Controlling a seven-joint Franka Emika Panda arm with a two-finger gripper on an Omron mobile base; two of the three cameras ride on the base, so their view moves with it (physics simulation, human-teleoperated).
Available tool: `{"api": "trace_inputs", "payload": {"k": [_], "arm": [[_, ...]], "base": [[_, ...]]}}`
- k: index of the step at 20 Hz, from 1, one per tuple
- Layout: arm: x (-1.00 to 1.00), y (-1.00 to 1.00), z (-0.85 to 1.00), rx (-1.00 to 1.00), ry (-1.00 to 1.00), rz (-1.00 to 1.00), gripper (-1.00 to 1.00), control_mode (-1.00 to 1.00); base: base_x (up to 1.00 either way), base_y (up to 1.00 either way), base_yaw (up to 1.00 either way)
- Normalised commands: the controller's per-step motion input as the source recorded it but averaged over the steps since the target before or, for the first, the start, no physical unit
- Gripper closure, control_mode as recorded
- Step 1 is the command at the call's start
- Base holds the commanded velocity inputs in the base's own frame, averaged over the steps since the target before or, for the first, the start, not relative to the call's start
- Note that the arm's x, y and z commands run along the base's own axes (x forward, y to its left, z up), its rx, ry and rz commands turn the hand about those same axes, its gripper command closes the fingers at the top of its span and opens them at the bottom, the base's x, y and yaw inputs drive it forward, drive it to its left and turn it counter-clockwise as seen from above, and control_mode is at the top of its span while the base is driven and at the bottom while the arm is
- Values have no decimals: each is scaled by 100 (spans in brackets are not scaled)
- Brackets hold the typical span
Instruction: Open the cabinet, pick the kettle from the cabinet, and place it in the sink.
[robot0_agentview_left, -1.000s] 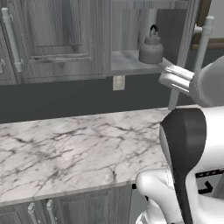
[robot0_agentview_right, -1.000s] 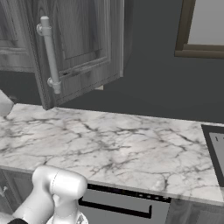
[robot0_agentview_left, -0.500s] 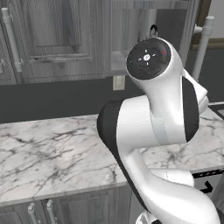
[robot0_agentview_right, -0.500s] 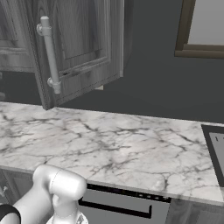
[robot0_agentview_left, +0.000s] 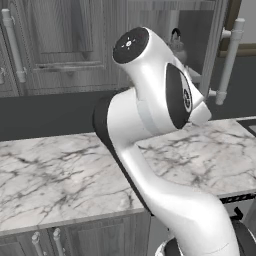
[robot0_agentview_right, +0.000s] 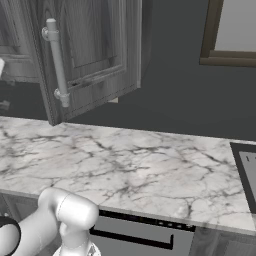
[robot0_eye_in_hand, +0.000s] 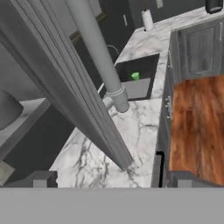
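Observation:
The cabinet (robot0_agentview_left: 150, 15) stands open; its door (robot0_agentview_right: 95, 50) with the long silver bar handle (robot0_agentview_right: 57, 65) swings out over the counter. The small grey kettle (robot0_agentview_left: 176, 42) sits on the shelf inside, largely covered by my arm. In the hand view the door's edge (robot0_eye_in_hand: 78, 105) and the handle (robot0_eye_in_hand: 98, 52) run close in front of the camera, and a rounded grey body, likely the kettle (robot0_eye_in_hand: 6, 107), shows at the left on the pale shelf (robot0_eye_in_hand: 26, 124). My gripper (robot0_eye_in_hand: 109, 181) is open, its fingertips (robot0_eye_in_hand: 41, 179) wide apart with nothing between them. The black sink (robot0_eye_in_hand: 146, 68) lies beyond the door.
A bright green cup (robot0_eye_in_hand: 135, 76) stands in the sink beside the grey insert panel (robot0_eye_in_hand: 136, 89). White marble counter (robot0_agentview_right: 135, 165) runs under the cabinets, and the sink's corner (robot0_agentview_right: 248, 167) is at its right. Low cabinets and a wooden floor (robot0_eye_in_hand: 197, 127) lie below.
My arm has swung up and leftward across the left base view, and its thick white links now cover most of the kettle. The door and the counter have not moved.

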Motion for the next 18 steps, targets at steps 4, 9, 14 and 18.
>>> {"api": "trace_inputs", "payload": {"k": [4,9,14,18], "arm": [[35,4,-7,1,-3,-12,-100,-100],[31,2,-10,0,-8,-7,-100,-100],[33,0,-5,0,-8,-7,-100,-100],[32,0,-2,0,-6,-6,-100,-100]], "base": [[0,0,0],[0,0,0],[0,0,0],[0,0,0]]}}
